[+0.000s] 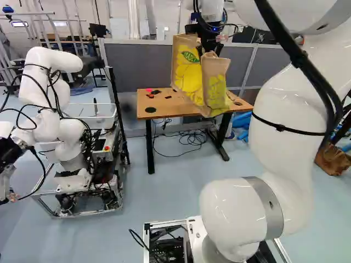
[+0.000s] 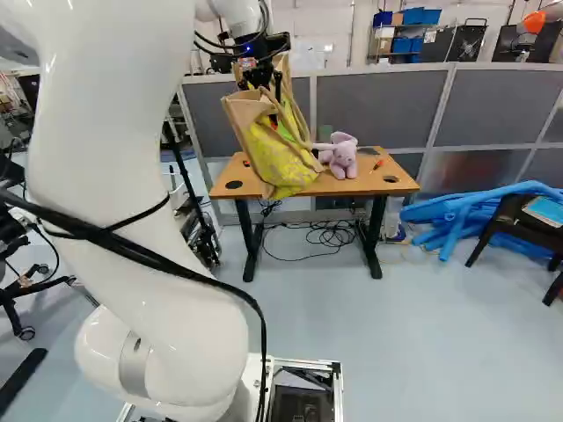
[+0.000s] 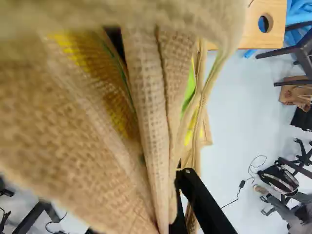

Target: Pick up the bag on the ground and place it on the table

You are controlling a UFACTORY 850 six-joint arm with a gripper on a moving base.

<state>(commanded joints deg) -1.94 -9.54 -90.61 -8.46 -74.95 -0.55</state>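
You have the gripper [image 1: 209,48] closed on the upper part of the tan bag with yellow print [image 1: 200,76], which hangs from it, off the floor. Your wrist view is mostly filled by its coarse cloth, folded lengthwise — one black finger [image 3: 204,202] shows against the folds, and the other is largely hidden by them.

The bag is up at the wooden table [image 2: 361,183], its lower end at the near edge, toward the left half as you see it in the right base view. You can't tell from these views whether it touches the tabletop.

On the right part of the table you have a light purple plush toy [image 2: 341,158], seated near the bag, and a small orange marker [image 2: 378,164] to its right. Small dark pieces [image 1: 156,92] lie at the table's left end. Under the table, loose black cables [image 2: 332,236] are spread on the floor, and grey partitions [image 2: 378,110] stand on the far side.

To your left, near, stands another robot [image 1: 52,118]. To your right you have a heap of blue wrapped material [image 2: 462,211] — and just beside it a dark chair [image 2: 521,232] with a blue book [image 2: 547,209] on it.
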